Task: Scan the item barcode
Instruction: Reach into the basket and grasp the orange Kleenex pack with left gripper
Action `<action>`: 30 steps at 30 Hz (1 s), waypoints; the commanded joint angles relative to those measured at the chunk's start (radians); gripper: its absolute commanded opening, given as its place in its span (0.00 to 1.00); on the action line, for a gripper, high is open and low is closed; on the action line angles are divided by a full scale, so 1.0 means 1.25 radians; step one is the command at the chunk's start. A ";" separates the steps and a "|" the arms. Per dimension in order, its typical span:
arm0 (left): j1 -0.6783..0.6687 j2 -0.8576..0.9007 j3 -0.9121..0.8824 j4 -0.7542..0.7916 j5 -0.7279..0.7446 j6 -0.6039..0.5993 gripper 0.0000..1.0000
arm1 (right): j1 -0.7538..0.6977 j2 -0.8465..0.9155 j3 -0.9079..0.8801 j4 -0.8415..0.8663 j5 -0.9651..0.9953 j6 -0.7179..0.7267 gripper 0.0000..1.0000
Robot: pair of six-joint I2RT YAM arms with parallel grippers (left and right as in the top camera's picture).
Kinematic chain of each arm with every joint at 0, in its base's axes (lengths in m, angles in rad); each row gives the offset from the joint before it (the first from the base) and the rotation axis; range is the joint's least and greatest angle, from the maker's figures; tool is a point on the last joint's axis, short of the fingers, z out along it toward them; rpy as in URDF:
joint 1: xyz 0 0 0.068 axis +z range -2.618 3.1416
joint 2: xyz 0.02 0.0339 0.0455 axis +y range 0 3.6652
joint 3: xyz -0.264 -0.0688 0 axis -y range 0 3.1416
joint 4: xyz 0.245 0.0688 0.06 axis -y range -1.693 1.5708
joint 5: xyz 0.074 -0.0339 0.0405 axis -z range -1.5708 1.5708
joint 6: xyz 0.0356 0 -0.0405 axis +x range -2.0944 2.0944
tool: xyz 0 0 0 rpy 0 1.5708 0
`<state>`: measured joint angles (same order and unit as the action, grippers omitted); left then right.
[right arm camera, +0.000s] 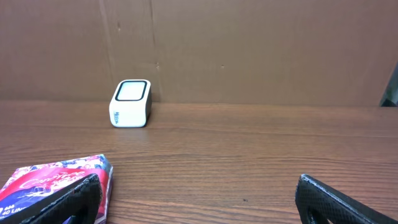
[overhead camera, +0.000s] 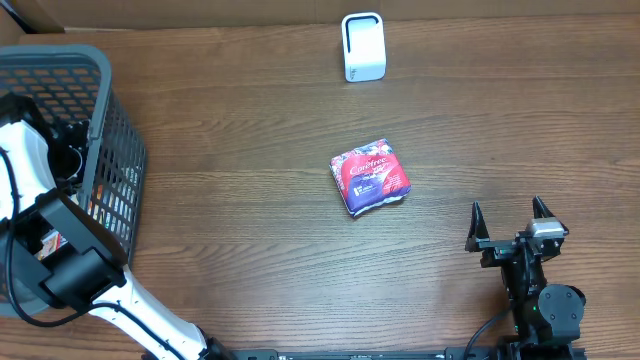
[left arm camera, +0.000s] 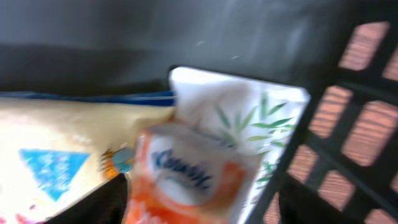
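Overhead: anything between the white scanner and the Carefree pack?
No, only bare wooden table between scanner and Carefree pack in the overhead view; the right wrist view shows the same.

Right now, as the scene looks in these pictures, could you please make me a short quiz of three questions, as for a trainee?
1. True or false: the scanner stands inside the basket.
2. The packet lies: A) on the table; B) in the basket; C) between two fingers.
3. Fill in: the right fingers stand ___, with nothing between them.
Key: 1 false; 2 A; 3 open.
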<state>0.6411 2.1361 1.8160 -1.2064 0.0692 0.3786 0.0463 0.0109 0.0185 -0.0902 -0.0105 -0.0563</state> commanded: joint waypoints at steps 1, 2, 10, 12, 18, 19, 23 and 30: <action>0.003 0.002 -0.010 0.002 -0.078 -0.040 0.55 | -0.002 -0.006 -0.008 0.004 0.007 -0.003 1.00; 0.004 0.002 -0.010 0.002 -0.087 -0.051 0.55 | -0.002 -0.006 -0.008 0.004 0.007 -0.003 1.00; 0.007 0.002 -0.010 -0.012 -0.091 -0.059 0.27 | -0.002 -0.006 -0.008 0.004 0.008 -0.003 1.00; 0.007 0.002 -0.010 -0.012 -0.091 -0.069 0.12 | -0.002 -0.006 -0.008 0.004 0.007 -0.003 1.00; 0.007 -0.001 0.010 -0.017 -0.091 -0.129 0.04 | -0.002 -0.006 -0.008 0.004 0.007 -0.003 1.00; 0.006 -0.002 0.020 -0.020 -0.090 -0.141 0.04 | -0.002 -0.006 -0.008 0.004 0.007 -0.003 1.00; 0.007 -0.015 0.103 -0.055 -0.075 -0.188 0.04 | -0.002 -0.006 -0.008 0.005 0.007 -0.003 1.00; 0.006 -0.078 0.359 -0.114 0.113 -0.217 0.04 | -0.002 -0.006 -0.008 0.004 0.008 -0.003 1.00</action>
<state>0.6430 2.1277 2.1311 -1.3441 0.0620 0.1524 0.0463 0.0109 0.0185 -0.0906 -0.0105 -0.0563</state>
